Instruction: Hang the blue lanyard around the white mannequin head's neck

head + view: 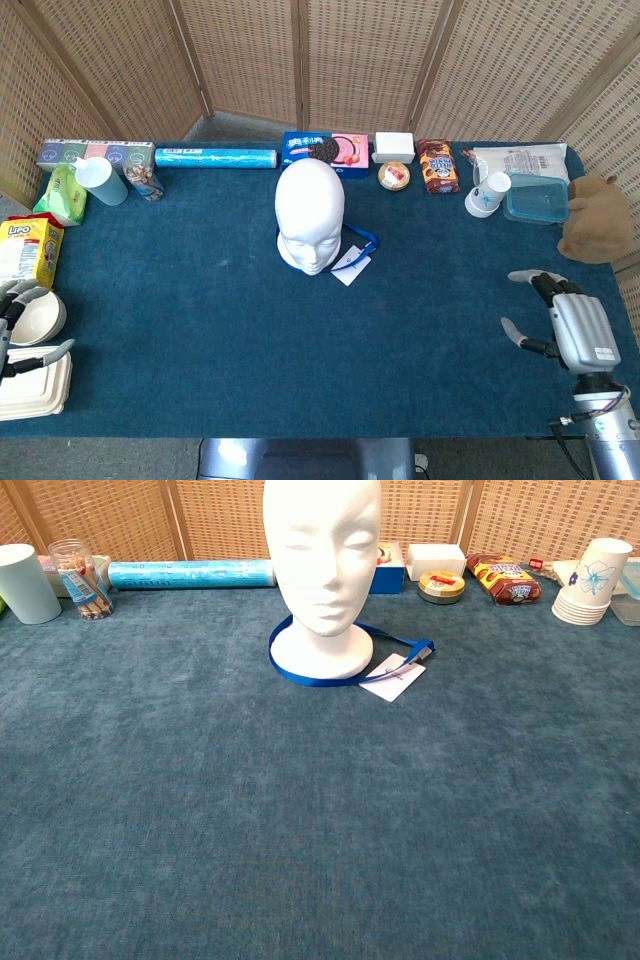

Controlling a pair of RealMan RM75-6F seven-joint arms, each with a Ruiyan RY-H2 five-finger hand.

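Note:
The white mannequin head [310, 215] [322, 565] stands upright near the middle of the blue table. The blue lanyard [318, 676] [365, 240] lies in a loop around its base, its white card [392, 676] [350, 267] resting on the cloth to the right. My left hand [18, 335] shows at the far left edge of the head view, fingers apart and empty. My right hand [567, 322] hovers over the table's near right corner, fingers spread, holding nothing. Neither hand appears in the chest view.
Along the back edge sit a blue roll [215, 157], a cookie box [325, 150], a tin [394, 176], snack bag [437, 166], paper cups [591, 580] and a blue container [538, 198]. A brown plush [592, 220] lies right. A bowl [38, 315] and tray [35, 385] sit left.

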